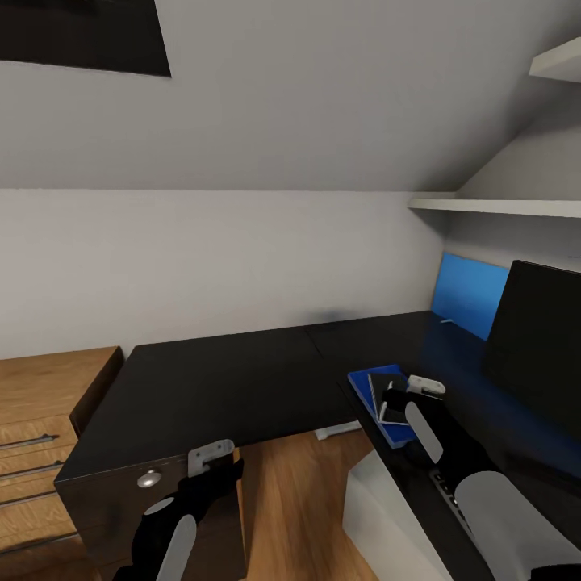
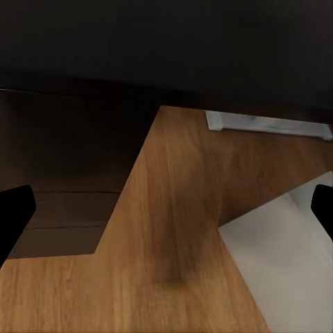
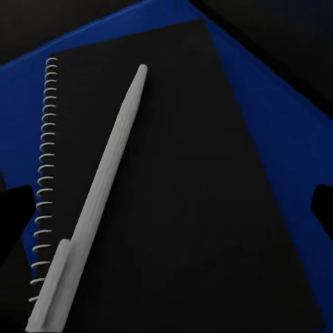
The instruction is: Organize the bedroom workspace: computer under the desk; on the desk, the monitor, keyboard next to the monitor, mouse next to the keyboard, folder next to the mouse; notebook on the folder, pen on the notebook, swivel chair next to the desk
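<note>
The blue folder (image 1: 365,386) lies on the black desk (image 1: 234,379) near its inner corner. The dark notebook (image 1: 378,386) rests on the folder (image 3: 277,111), and its spiral binding shows in the right wrist view. The white pen (image 3: 97,201) lies flat on the notebook (image 3: 187,208). My right gripper (image 1: 397,401) hovers just above them, open (image 3: 166,215), with the pen between its fingers but untouched. The monitor (image 1: 537,347) stands on the desk at the right. A strip of the keyboard (image 1: 442,486) shows beside my right forearm. My left gripper (image 1: 216,472) is open (image 2: 166,215) and low, over the floor.
A light grey box, likely the computer (image 1: 379,508), stands under the desk (image 2: 277,257). The desk's white foot (image 2: 267,125) rests on the wooden floor. A wooden dresser (image 1: 48,403) adjoins the drawer unit (image 1: 121,500). A blue wall panel (image 1: 472,294) and shelves (image 1: 492,206) are behind the monitor.
</note>
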### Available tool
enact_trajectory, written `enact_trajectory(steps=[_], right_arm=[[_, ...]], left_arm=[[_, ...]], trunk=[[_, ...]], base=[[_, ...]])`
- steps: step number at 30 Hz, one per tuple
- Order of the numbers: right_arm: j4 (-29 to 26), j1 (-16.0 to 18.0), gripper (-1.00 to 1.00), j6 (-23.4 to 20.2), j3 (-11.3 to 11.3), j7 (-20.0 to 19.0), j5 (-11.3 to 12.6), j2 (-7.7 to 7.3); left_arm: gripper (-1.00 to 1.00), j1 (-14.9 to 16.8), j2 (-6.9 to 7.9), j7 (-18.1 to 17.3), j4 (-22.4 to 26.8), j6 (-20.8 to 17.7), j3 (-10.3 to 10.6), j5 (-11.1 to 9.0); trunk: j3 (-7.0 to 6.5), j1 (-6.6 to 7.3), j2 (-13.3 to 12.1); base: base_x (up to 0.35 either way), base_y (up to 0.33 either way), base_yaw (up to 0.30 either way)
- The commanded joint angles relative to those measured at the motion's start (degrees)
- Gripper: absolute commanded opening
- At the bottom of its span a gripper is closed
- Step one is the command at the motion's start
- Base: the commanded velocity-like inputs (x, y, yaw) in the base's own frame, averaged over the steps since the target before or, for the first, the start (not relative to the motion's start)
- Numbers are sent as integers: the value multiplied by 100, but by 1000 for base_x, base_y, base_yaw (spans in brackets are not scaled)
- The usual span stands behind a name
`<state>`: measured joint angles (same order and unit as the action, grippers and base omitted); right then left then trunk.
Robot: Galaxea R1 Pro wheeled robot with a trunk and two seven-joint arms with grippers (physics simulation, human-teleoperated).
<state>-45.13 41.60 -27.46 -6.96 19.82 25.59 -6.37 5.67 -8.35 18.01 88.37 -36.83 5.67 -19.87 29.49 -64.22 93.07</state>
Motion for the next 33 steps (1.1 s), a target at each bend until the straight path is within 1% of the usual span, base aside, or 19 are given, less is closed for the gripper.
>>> enact_trajectory(steps=[1,3,7,8,9,10,12,14,17,20,23,24,25,33], right_arm=[[-12,3,100,-13,-34,57,62,-8],[-54,0,100,-49,-34,62,67,-10],[-384,-5,100,-256,-33,75,74,-6],[-598,-14,100,-370,-33,84,77,-3],[-1117,-67,100,-672,-35,95,96,3],[-1343,-124,100,-835,-38,97,104,12],[-1635,-223,100,-1041,-43,102,112,21],[-1843,-293,100,-1157,-53,105,117,30],[-1954,-332,100,-1217,-61,107,119,41],[-2022,-356,100,-1258,-63,113,108,119],[-2054,-367,100,-1295,-61,172,82,243],[-2065,-391,100,-1308,-84,264,73,322],[-2066,-396,100,-1309,-102,276,72,340],[-2069,-413,100,-1306,-406,327,65,412]], left_arm=[[100,4,0,53,6,-16,5,-61],[100,4,0,53,4,-15,5,-61],[100,4,0,53,1,-11,5,-61],[100,4,0,53,-1,-10,5,-61],[100,4,0,53,-2,-9,5,-61],[100,4,0,53,-3,-9,5,-61],[100,4,0,53,-3,-10,1,-61],[100,4,2,53,-3,-9,1,-56],[100,4,2,53,-3,-9,0,-54],[100,4,6,53,-14,-8,-1,-51],[100,4,13,59,-39,2,-5,-40],[100,4,22,67,-62,11,-10,-27],[100,4,23,68,-65,13,-11,-25],[100,4,26,70,-72,17,-13,-18]], trunk=[[7,0,4],[7,0,4],[7,0,4],[7,0,4],[7,0,4],[7,0,4],[7,0,4],[7,0,4],[7,0,4],[7,0,4],[7,0,4],[7,0,4],[7,0,4],[7,0,4]], base=[[0,0,0],[0,0,0],[0,0,0],[0,0,0],[0,0,0],[0,0,0],[0,0,2],[0,0,54],[0,0,153],[0,0,226],[0,0,258],[0,0,273],[0,0,274],[0,0,276]])
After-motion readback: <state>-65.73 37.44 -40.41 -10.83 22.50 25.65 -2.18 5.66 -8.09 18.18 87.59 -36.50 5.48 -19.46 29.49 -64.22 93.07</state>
